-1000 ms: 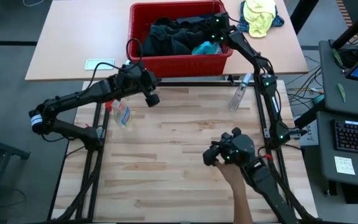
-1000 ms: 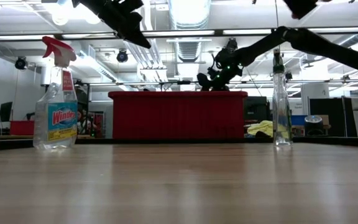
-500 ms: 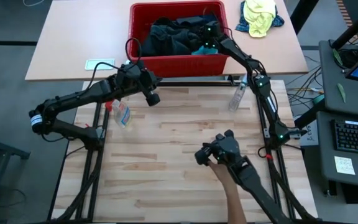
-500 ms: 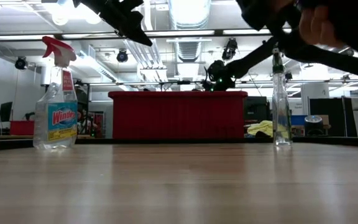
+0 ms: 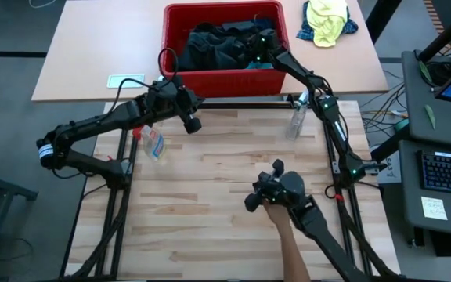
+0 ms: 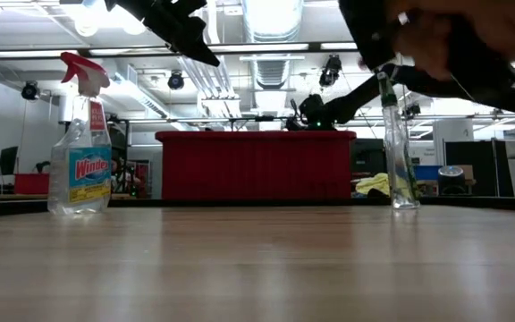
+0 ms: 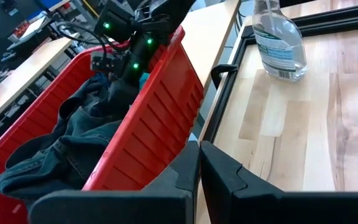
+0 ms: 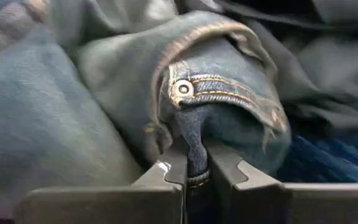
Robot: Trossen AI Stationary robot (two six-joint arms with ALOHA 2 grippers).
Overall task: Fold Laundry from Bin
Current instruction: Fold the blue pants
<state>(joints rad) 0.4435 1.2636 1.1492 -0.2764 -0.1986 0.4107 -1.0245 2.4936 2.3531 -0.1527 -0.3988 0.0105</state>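
Jaws of the right gripper (image 8: pixel 194 177) clamped on a fold of denim garment (image 8: pixel 229 106) among the laundry (image 5: pixel 218 43) inside the red bin (image 5: pixel 224 78); left gripper (image 5: pixel 192 123), jaws closed and empty, hovering just before the bin's near wall.

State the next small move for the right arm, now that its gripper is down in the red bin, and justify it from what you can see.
Probably a slow lift straight up. The right gripper is shut on a fold of the denim garment inside the red bin, so the grasp looks made. Raising it would free the garment from the pile before carrying it to the wooden table. The left gripper waits shut near the bin.
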